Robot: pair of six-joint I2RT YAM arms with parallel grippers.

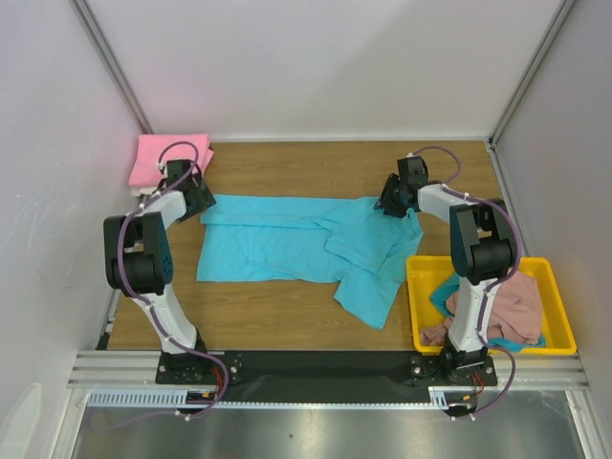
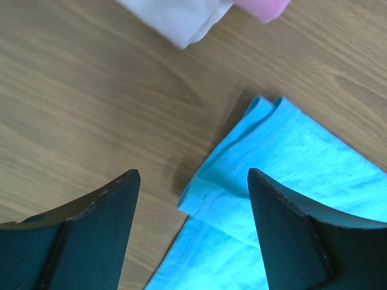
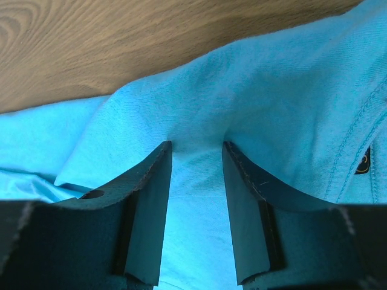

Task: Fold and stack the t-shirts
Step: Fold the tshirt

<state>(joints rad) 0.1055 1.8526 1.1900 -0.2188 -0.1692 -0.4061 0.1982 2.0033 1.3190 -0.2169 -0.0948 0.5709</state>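
Note:
A turquoise t-shirt (image 1: 296, 244) lies spread across the wooden table, its right part rumpled and hanging toward the front. My left gripper (image 1: 196, 196) hovers open over its far left corner (image 2: 284, 163), with the fingers (image 2: 103, 211) wide apart astride the hem. My right gripper (image 1: 387, 203) is pressed down into the shirt's far right edge (image 3: 272, 90). Its jaws stand partly apart with a ridge of turquoise cloth between the fingertips (image 3: 160, 163). A folded bright pink t-shirt (image 1: 170, 158) lies at the far left on a white one (image 2: 181, 18).
A yellow tray (image 1: 421, 277) at the near right holds a crumpled dusty pink shirt (image 1: 521, 301) and a teal one (image 1: 442, 296). White walls close the table in on the left, back and right.

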